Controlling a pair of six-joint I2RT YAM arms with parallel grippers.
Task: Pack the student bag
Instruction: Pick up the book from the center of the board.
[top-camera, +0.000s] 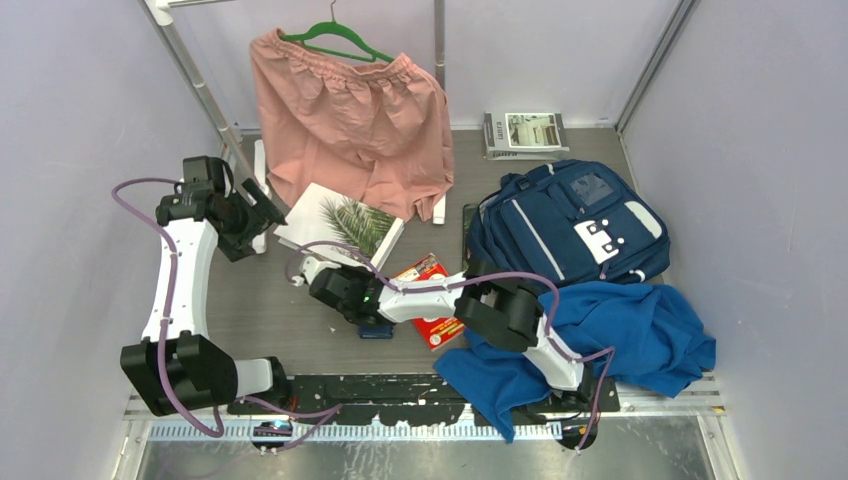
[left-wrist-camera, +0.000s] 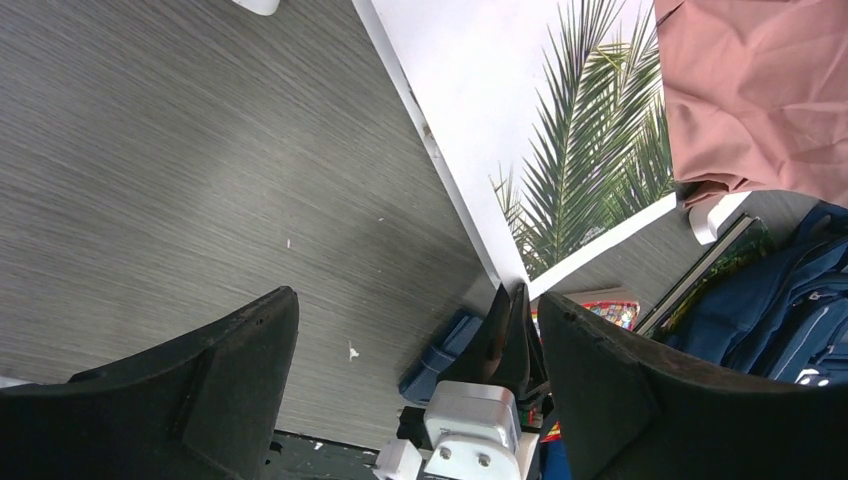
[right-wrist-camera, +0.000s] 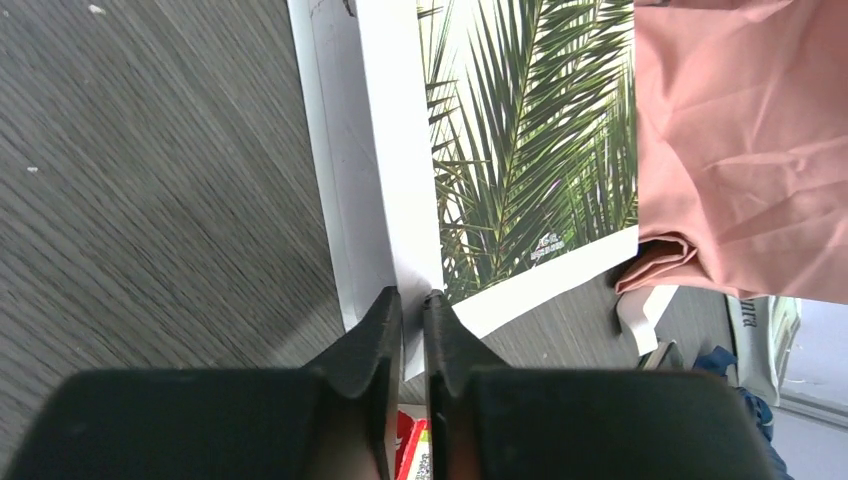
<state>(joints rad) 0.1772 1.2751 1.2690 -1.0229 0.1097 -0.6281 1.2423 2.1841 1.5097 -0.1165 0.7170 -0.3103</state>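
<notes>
- We saw the large navy blue fabric student bag (top-camera: 560, 225) lying at the right of the top view on the grey wood-grain table (top-camera: 260, 320).
- A royal-blue soft cloth (top-camera: 640, 340) lay crumpled just below the bag, touching it.
- Pink fabric shorts (top-camera: 350, 120) hung at upper centre.
- A flat white book with a palm-leaf cover (top-camera: 345, 222) lay left of centre, partly under the shorts.
- The right gripper (right-wrist-camera: 412, 300) pinched that book's near corner between its fingers.
- The left gripper (left-wrist-camera: 418, 298) stood left of the book, fingers spread wide, holding nothing.

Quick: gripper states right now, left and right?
Left gripper: open, holding nothing.
Right gripper: shut on the corner of the palm-leaf book.
</notes>
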